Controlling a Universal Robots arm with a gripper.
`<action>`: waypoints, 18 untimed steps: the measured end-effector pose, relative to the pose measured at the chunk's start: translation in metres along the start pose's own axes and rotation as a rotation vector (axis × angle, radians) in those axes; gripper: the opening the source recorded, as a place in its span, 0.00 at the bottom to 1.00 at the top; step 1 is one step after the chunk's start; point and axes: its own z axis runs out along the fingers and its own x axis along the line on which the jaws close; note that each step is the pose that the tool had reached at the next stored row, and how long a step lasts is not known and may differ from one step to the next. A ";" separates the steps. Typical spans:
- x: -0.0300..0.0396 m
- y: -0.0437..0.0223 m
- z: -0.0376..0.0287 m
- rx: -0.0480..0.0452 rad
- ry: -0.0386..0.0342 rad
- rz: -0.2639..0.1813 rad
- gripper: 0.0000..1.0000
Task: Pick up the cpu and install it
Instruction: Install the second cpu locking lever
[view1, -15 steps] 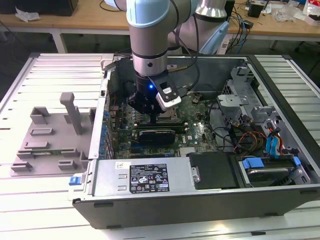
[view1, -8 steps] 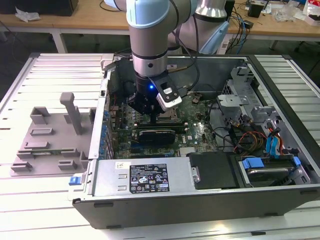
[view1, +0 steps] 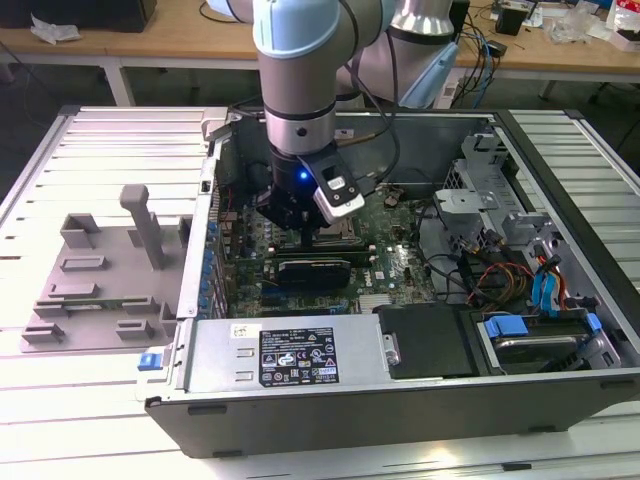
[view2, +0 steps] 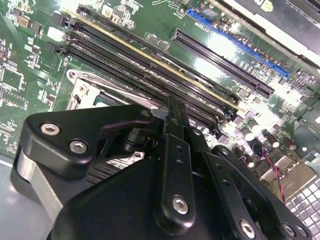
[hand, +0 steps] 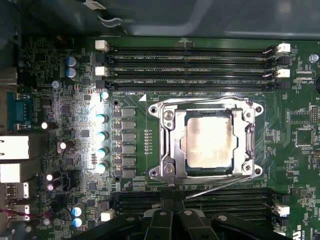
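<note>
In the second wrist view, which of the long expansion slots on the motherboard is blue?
The blue slot, farthest from the gripper, beside the black card; the other long slots are black.

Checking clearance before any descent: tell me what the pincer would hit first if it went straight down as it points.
Most likely the memory slots beside the socket frame on the motherboard; the pincer hangs right above them, though depth is unclear.

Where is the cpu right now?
In the first wrist view the cpu lies flat inside the socket frame on the motherboard, between two banks of memory slots.
</note>
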 end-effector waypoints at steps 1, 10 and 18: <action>-0.0001 -0.0011 0.0000 0.0001 0.0002 -0.001 0.11; 0.0036 -0.0031 0.0031 -0.0582 -0.0001 -0.018 0.11; 0.0034 -0.0039 0.0040 -0.0801 0.0021 -0.055 0.11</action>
